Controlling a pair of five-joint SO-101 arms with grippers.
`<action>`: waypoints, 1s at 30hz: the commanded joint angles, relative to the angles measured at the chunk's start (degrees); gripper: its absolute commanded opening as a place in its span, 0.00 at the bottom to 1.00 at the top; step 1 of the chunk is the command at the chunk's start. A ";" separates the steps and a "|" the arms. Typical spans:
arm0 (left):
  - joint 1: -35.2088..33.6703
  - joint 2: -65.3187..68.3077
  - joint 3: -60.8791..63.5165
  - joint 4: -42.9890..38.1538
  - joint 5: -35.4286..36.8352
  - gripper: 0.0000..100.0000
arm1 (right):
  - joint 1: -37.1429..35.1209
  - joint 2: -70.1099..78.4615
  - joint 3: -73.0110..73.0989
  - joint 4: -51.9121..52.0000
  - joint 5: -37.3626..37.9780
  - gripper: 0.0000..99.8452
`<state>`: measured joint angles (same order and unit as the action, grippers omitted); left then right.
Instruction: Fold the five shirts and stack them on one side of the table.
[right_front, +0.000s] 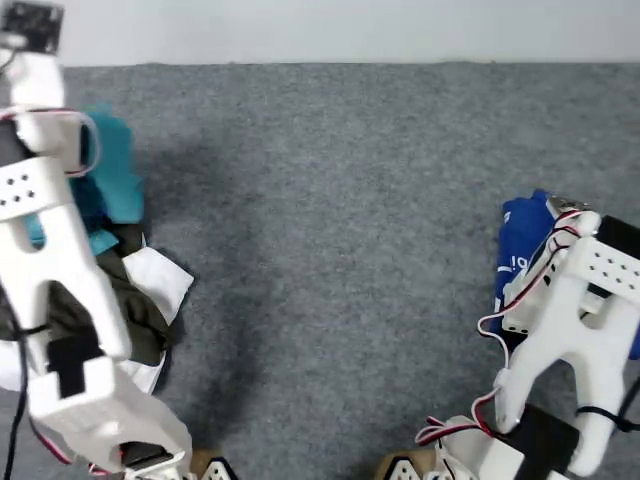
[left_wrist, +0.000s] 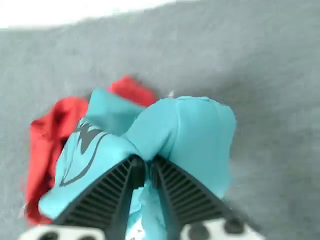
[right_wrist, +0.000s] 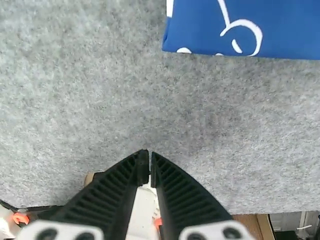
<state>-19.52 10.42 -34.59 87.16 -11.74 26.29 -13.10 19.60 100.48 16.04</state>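
My left gripper is shut on a fold of a teal shirt, bunched up above a red shirt on the grey felt. From the high view the teal shirt hangs at the table's left edge beside the left arm, above a pile of a dark olive shirt and a white one. A folded blue shirt with white print lies at the right edge, partly under the right arm. My right gripper is shut on nothing, low over bare felt near the blue shirt.
The grey felt mat spreads wide between the two arms. Its front edge and the wooden table edge lie just under the right gripper. A pale wall runs along the back.
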 joint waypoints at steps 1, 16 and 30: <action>8.53 -5.54 -2.68 1.58 4.22 0.01 | -0.66 -2.77 -0.35 2.33 -0.70 0.01; 43.25 -8.53 -2.68 2.81 6.15 0.01 | -0.48 -2.68 3.78 2.33 -0.62 0.01; 27.08 -8.62 28.70 6.77 -12.13 0.01 | -0.84 -2.15 3.78 -1.54 -0.62 0.01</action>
<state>11.78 4.70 -14.20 95.87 -19.03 26.29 -13.10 23.74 99.78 15.87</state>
